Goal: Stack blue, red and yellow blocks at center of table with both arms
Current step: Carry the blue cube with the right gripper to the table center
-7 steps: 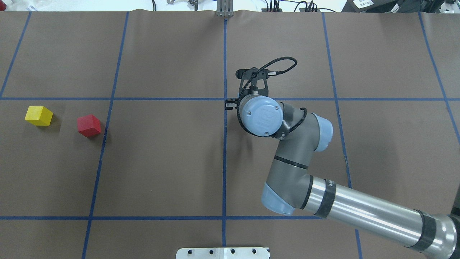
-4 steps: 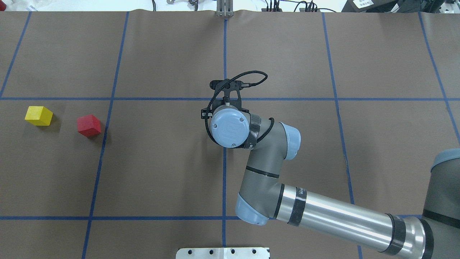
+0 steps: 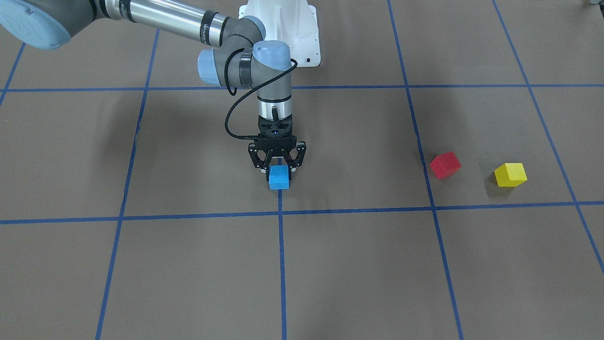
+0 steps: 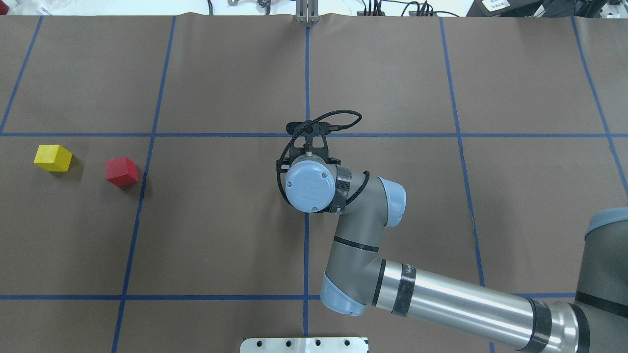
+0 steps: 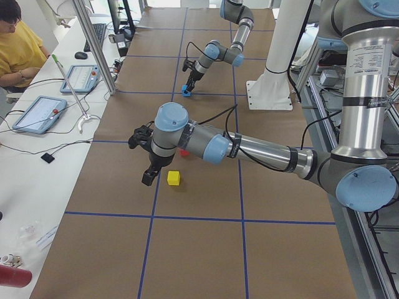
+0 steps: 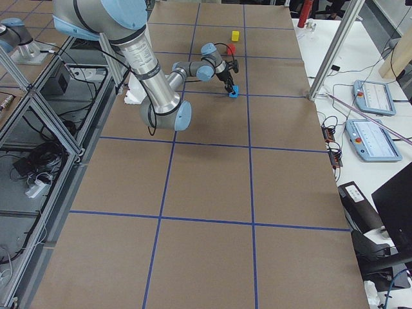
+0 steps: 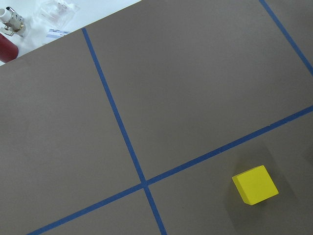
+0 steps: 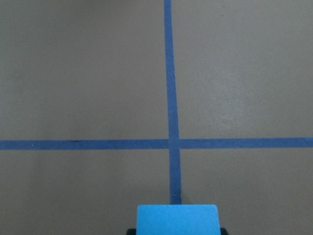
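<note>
The right gripper (image 3: pixel 277 169) points down at a slant near the middle of the table (image 3: pixel 188 264), its two fingers clenched on opposite sides of the blue block (image 3: pixel 279 178). The block sits between the fingertips, low over the brown surface. Whether it touches the surface cannot be told.

The key relation is between this gripper and the tape crossing (image 8: pixel 173 143) that marks the centre. In the right wrist view the crossing lies straight ahead of the gripper, away from the robot's base and near. The block's front edge is square to the tape lines and it straddles the line leading to the crossing. The block is a cube with no long axis, so it probably needs only a short forward shift, with no turning.

The red block (image 3: pixel 445 165) and yellow block (image 3: pixel 510 174) lie well apart from this gripper, off to its left. The left gripper (image 5: pixel 148 179) hangs high over the table near the yellow block and is the nearer one to both. Whether it is released or clenched cannot be told.
</note>
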Controlling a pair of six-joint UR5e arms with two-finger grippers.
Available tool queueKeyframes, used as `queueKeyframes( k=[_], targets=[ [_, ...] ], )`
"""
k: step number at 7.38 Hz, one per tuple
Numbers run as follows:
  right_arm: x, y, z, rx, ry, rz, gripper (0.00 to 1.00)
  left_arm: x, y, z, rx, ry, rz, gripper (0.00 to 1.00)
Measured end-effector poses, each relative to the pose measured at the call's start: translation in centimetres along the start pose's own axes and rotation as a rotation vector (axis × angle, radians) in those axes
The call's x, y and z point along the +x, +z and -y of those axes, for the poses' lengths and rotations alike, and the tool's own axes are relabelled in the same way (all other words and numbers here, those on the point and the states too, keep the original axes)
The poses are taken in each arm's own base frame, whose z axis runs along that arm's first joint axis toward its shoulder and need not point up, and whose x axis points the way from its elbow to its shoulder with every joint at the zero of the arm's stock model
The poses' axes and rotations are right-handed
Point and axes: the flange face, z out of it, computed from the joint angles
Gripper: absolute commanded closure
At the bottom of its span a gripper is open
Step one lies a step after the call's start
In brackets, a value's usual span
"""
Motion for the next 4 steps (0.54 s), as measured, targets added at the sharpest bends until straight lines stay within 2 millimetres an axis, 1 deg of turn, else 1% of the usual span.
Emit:
queueKeyframes(
  k=[1,3,4],
  targets=[
    [0.2,0.2,-0.1,0.008,-0.007,-0.012,0.0,0.0,0.0,0.0,0.0,0.0,0.0,0.0],
    [0.0,-0.4,0.6,0.025,-0.017,-0.007,0.0,0.0,0.0,0.1,0.001,0.001,0.0,0.0],
    [0.0,-1.1,1.7,0.028,-0.03,-0.003,0.0,0.0,0.0,0.1,0.001,0.001,0.0,0.0]
  ],
)
